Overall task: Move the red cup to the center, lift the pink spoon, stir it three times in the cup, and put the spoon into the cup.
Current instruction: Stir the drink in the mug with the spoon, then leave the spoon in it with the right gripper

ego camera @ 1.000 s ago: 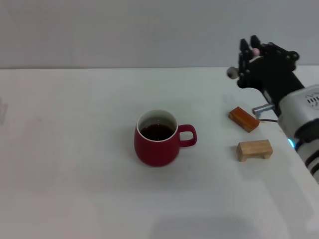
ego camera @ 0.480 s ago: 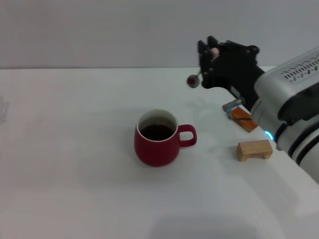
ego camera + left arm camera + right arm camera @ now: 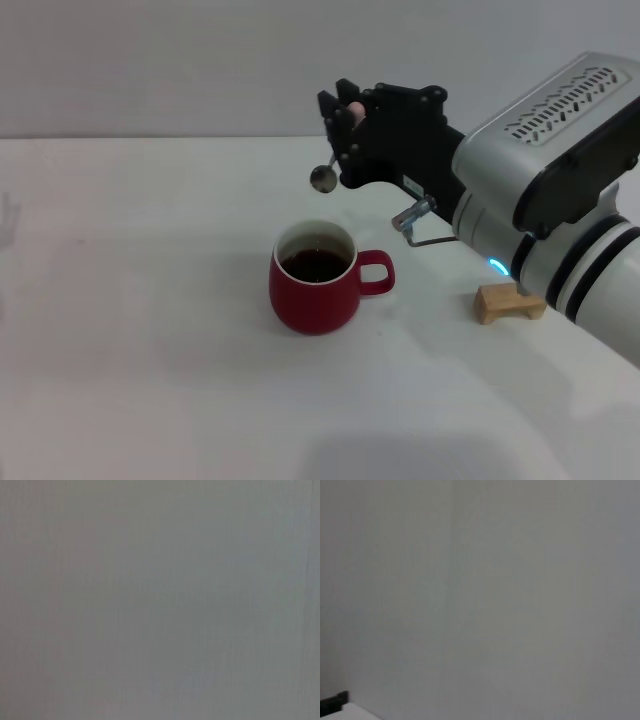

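Observation:
The red cup stands upright on the white table near its middle in the head view, handle toward the right, with dark liquid inside. My right gripper is shut on the pink spoon, holding it by the pink handle with the grey bowl hanging down, above and just behind the cup's rim, not touching the cup. My left gripper is out of view. Both wrist views show mostly a plain grey wall.
A pale wooden block lies on the table right of the cup, partly behind my right arm. The table's back edge meets a grey wall.
My right gripper has carried the spoon leftward from the table's far right to above the cup. My arm now hides the orange-brown block. The cup has not moved.

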Controlling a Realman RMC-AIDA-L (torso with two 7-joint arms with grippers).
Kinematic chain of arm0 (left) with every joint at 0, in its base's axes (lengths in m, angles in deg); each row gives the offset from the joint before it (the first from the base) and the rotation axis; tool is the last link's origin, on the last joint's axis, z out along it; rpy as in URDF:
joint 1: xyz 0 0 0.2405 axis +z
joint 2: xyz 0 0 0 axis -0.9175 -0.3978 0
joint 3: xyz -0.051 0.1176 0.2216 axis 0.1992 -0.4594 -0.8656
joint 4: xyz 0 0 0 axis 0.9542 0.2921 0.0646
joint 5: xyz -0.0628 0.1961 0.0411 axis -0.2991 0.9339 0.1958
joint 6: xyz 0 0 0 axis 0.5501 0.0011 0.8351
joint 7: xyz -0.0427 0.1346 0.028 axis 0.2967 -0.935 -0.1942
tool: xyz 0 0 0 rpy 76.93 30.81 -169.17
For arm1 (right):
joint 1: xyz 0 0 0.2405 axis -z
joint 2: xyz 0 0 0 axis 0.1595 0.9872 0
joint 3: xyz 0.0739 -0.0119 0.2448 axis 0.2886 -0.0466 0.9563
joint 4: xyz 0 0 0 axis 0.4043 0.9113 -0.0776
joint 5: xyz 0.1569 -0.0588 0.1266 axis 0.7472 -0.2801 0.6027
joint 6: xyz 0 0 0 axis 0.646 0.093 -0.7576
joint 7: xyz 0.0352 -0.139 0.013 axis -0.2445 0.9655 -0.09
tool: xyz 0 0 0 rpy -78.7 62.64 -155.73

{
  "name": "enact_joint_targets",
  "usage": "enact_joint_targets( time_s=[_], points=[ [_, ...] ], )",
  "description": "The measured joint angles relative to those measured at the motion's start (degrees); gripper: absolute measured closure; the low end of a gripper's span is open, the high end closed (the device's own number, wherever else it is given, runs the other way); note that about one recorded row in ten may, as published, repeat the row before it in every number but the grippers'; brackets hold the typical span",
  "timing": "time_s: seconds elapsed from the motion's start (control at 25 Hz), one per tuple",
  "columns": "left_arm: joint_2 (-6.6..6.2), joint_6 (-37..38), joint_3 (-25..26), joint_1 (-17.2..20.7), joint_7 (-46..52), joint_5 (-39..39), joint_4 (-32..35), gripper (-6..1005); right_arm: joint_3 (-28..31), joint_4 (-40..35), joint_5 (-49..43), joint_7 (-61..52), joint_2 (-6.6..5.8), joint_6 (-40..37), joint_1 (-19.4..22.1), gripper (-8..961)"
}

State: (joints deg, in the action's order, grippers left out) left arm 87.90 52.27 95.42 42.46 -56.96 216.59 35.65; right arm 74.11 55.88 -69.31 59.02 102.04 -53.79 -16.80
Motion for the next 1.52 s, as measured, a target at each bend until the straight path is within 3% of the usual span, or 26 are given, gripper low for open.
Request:
enact_joint_targets(
  time_s=[0.4, 0.6, 0.96, 1.52],
  points=[
    [0.00, 0.02, 0.00, 0.48, 0.23, -0.02, -0.12, 153, 0.03, 3.66, -0.51, -2.07, 0.13, 6.38, 0.73, 819],
    [0.00, 0.20, -0.22, 0.55, 0.29, 0.00, -0.13, 153, -0.60, 5.57, -7.48, -8.67, 0.07, 8.37, 2.31, 819],
    [0.00, 0.38, -0.27, 0.59, 0.30, -0.02, 0.00, 153, -0.71, 6.03, -8.91, -10.34, 0.06, 10.63, 3.42, 819],
    [0.00, 0.37, -0.05, 0.89, 0.34, -0.09, -0.08, 153, 1.93, -0.42, -9.14, -12.72, 0.02, 14.14, -1.78, 820]
  ],
)
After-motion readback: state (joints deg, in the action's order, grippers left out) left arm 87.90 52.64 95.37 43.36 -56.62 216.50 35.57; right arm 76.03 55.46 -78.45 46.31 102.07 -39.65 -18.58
